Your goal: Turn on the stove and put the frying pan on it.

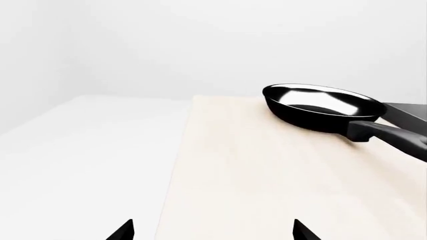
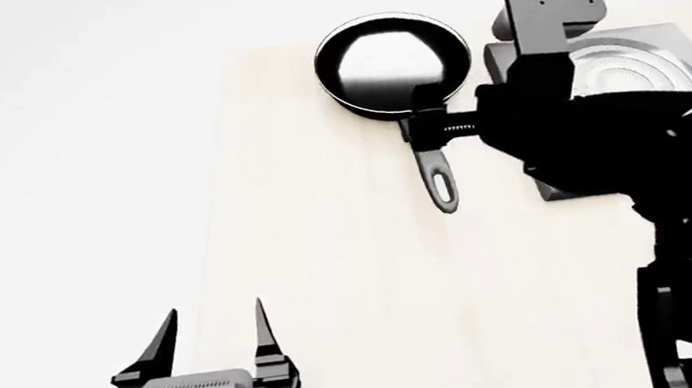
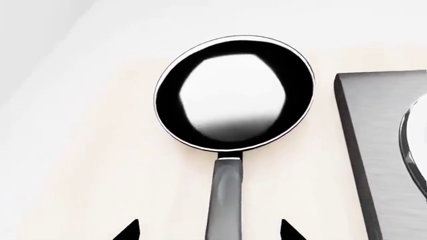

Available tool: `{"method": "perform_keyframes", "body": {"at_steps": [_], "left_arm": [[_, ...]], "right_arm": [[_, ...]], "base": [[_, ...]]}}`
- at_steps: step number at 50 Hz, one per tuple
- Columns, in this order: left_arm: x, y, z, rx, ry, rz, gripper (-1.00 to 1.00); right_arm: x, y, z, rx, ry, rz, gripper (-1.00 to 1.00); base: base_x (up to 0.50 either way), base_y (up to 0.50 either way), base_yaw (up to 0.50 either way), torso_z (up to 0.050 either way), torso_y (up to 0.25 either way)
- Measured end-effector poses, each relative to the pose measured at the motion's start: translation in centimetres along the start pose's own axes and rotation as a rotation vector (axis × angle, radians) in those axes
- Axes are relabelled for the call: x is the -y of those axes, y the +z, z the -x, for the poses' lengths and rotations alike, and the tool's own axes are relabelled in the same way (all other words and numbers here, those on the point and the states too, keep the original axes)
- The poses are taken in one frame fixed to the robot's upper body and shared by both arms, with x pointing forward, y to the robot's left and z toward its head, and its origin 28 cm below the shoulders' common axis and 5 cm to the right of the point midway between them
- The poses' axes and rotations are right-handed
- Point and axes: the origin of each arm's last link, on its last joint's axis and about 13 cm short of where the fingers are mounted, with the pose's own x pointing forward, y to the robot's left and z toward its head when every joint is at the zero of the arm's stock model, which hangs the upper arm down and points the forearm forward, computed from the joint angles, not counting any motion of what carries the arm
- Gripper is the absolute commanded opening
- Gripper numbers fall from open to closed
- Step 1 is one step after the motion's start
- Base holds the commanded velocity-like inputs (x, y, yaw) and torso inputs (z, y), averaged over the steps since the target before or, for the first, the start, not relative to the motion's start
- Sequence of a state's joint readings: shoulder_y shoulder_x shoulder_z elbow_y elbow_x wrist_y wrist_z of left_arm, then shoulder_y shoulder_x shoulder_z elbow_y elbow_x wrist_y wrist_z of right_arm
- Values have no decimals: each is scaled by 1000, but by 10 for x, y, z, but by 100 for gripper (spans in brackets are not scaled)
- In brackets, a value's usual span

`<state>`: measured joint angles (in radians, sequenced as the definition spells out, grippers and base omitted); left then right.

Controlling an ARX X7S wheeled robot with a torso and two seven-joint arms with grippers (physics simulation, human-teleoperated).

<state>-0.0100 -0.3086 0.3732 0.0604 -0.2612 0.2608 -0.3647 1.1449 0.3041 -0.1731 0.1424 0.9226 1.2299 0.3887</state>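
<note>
Black frying pan (image 3: 233, 95) beside stove (image 3: 373, 150)

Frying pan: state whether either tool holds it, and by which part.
Not held. The right tool is open high above the frying pan handle; the left tool is open and empty.

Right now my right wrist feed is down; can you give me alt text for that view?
The right gripper is open with the pan's handle well below its fingertips, not yet clamped. The pan sits on the pale table, its glossy inside empty. The stove lies beside the pan, apart from it.
</note>
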Motion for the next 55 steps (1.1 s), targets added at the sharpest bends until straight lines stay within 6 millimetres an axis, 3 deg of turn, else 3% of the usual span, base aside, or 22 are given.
{"method": "perform_keyframes", "body": {"at_steps": [22,55], "left_arm": [[0,0,0,-1,-2,2,100],[1,0,0,-2,-5,1,100]], "right_arm": [[5,-11,-32,-111,-24,-23,100],[4,-22,-54,-193,-50,3,100]], "base": [[0,0,0,0,0],[0,0,0,0,0]]}}
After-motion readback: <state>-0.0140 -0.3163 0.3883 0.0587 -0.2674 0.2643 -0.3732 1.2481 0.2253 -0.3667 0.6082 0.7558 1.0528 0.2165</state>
